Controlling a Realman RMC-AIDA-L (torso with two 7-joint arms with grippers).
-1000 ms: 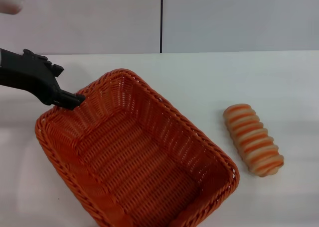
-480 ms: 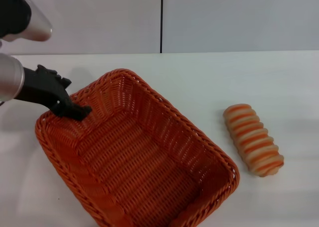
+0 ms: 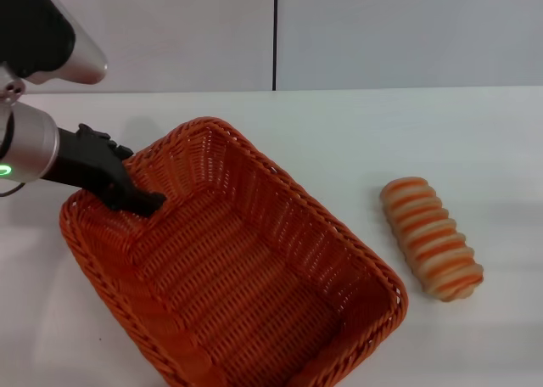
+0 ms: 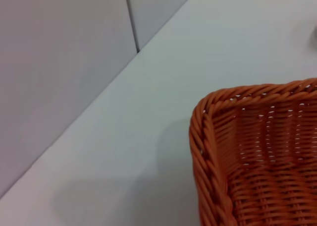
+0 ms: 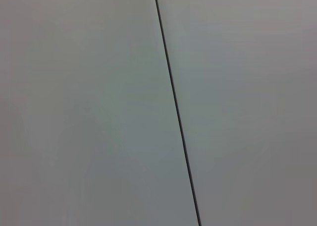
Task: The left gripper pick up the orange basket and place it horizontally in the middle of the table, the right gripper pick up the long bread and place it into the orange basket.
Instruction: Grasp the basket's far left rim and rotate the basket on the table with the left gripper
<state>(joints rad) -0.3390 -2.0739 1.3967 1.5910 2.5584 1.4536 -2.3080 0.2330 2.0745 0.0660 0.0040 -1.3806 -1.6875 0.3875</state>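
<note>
I have the left hand (image 3: 140, 202) at the basket's (image 3: 254, 268) far-left rim; I cannot tell its grip. The basket lies skewed on the desk (image 3: 356, 132), unmoved. The bread (image 3: 430, 249) lies right of the basket, unpicked; right hand out of view.

Black claw (image 3: 140, 202), silver-grey arm segment (image 3: 30, 145), green light (image 3: 4, 170)

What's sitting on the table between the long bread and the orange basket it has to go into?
Nothing visible: only bare table separates the long bread from the orange basket, which is empty apart from the left gripper at its far rim.
</note>
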